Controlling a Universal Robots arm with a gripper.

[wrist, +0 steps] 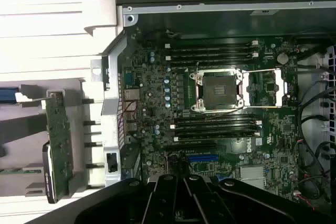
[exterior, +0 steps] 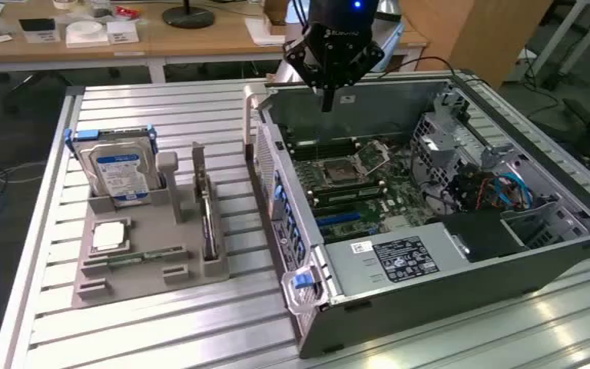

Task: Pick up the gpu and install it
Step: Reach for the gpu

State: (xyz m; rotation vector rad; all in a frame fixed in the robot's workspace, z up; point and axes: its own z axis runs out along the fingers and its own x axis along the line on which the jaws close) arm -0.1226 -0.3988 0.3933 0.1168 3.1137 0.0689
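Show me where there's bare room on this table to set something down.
Bare silver slatted table lies in the exterior view's foreground, before the grey plastic parts tray, and behind the tray toward the wooden desk. The strip between tray and open black computer case is narrow. Tray and case interior are crowded.

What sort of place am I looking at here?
Likely a robotics lab: a robot gripper hangs over an open computer case on a slotted metal table, with office desks behind.

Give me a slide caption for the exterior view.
Shut gripper hovers over the open computer case, while the graphics card stands in its grey holder on the exterior view's left.
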